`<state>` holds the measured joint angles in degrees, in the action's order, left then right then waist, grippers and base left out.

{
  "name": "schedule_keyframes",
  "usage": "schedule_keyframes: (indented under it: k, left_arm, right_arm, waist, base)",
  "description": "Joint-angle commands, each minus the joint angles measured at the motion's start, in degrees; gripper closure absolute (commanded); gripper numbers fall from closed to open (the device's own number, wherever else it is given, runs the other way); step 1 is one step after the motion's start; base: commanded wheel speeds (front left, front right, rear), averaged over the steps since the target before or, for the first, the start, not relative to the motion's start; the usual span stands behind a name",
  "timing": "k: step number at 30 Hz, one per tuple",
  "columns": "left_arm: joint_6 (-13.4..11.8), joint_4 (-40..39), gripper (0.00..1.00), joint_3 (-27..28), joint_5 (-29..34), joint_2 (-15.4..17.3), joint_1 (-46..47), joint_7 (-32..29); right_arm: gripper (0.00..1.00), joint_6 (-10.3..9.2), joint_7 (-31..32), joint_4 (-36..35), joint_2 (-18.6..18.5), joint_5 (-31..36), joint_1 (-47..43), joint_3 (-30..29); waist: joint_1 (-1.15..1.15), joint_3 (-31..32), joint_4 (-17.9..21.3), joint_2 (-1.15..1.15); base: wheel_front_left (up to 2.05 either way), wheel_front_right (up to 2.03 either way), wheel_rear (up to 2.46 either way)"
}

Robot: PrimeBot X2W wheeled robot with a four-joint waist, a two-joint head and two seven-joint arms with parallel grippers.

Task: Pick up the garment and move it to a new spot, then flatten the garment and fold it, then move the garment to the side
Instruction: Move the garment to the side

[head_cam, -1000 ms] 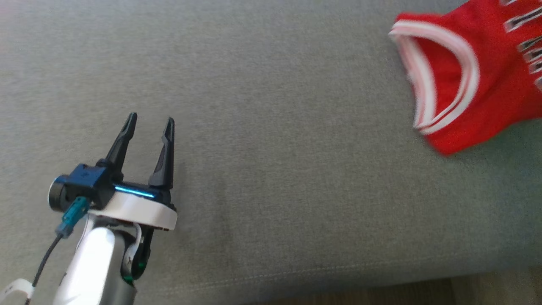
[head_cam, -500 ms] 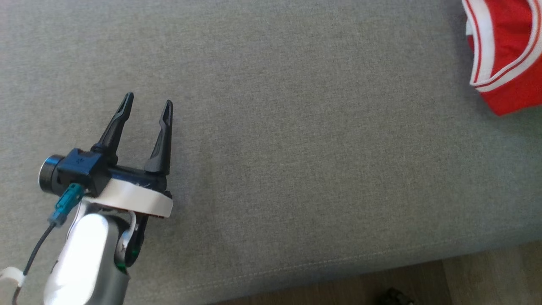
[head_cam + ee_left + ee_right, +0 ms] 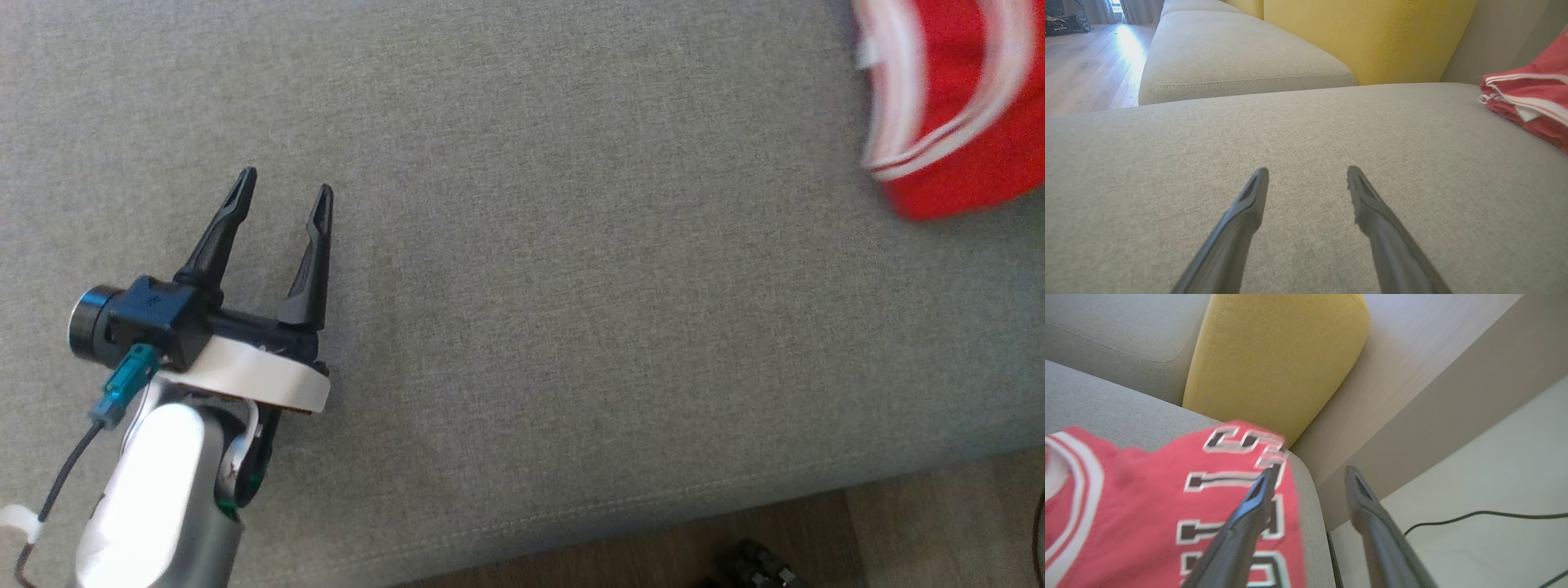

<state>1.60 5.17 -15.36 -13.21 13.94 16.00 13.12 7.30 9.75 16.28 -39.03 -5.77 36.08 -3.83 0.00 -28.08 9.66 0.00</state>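
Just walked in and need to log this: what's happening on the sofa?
A two-armed robot faces a red jersey lying at the right end of the grey sofa seat. Its right gripper is open above the jersey's lettered edge, gripping nothing. The left gripper hovers open over the bare seat, apart from the jersey.

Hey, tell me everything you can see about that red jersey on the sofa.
The red jersey is a fabric top with white-striped trim around its openings and black, white-outlined lettering. It lies folded on the grey sofa cushion near its right end, by a yellow back cushion. The open right gripper hovers over its edge.
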Motion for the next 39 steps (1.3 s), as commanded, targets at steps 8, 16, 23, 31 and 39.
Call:
schedule_keyframes:
  k: [8, 16, 23, 31, 39]
  left_arm:
    - [-0.12, -1.47, 0.00, 2.04, -0.52, 1.78, 0.93, -0.10]
    - [-1.03, 0.07, 0.00, 2.64, -1.91, 1.13, -1.47, 0.41]
    - [-1.83, 1.53, 0.00, 2.93, -3.06, 0.20, -3.16, 0.81]
    - [-2.48, 3.64, 0.00, 3.06, -4.05, -1.22, -4.39, 1.32]
    - [-2.65, 5.69, 0.00, 3.63, -4.59, -2.03, -5.18, 1.69]
  right_arm:
    - [0.00, 0.19, -3.16, -1.05, 3.47, 0.36, -2.80, -5.53]
    - [0.00, 0.19, -7.88, -4.64, 14.09, -0.94, -9.70, -8.65]
    - [0.00, 0.19, -10.03, -11.02, 25.90, -0.24, -16.30, -7.59]
    - [0.00, 0.19, -11.28, -14.37, 34.67, 0.95, -21.13, -1.68]
    - [0.00, 0.19, -14.01, -12.27, 36.05, -0.66, -23.41, 4.25]
  waist:
    - [0.00, 1.74, -0.25, 0.00]
    - [0.00, 6.42, -0.74, 0.00]
    - [0.00, 10.31, -2.87, 0.00]
    - [0.00, 13.60, -6.56, 0.00]
    - [0.00, 16.48, -9.93, 0.00]
  base:
    - [0.00, 0.00, 0.00]
    - [0.00, 0.00, 0.00]
    - [0.00, 0.00, 0.00]
    - [0.00, 0.00, 0.00]
    - [0.00, 0.00, 0.00]
